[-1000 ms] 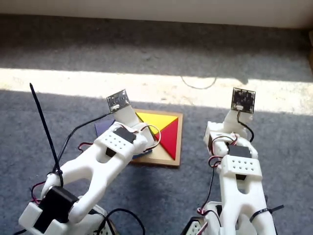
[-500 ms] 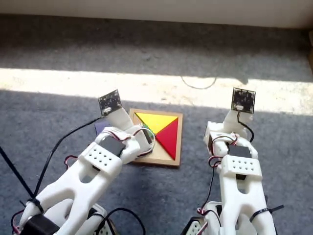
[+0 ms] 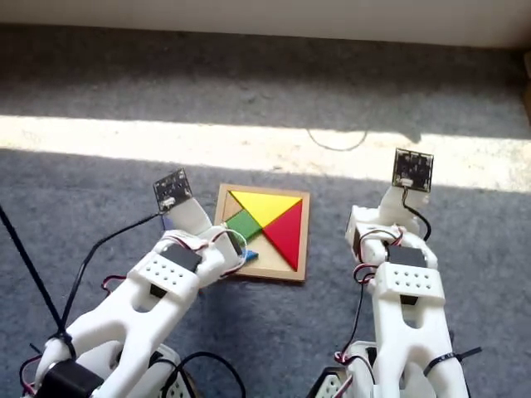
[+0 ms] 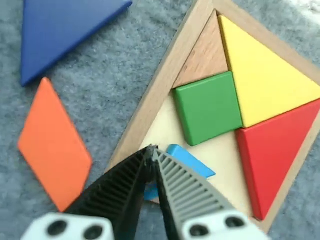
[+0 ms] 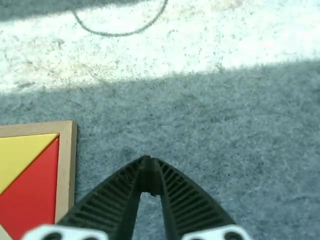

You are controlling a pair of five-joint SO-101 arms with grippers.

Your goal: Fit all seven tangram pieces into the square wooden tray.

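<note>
Surface: grey carpet, sunlit strip beyond tray. In tray: yellow triangle, red triangle, green square, blue piece at rim. Beside tray: orange piece, navy triangle. Both closed, empty: left gripper over rim, right gripper beside tray.

Grey carpet is covering the whole floor. A broad band of sunlight is falling across it from side to side, leaving the nearer and farther parts in shade. A thin dark cord is lying looped in the lit band. A pale strip is running along the far edge.
</note>
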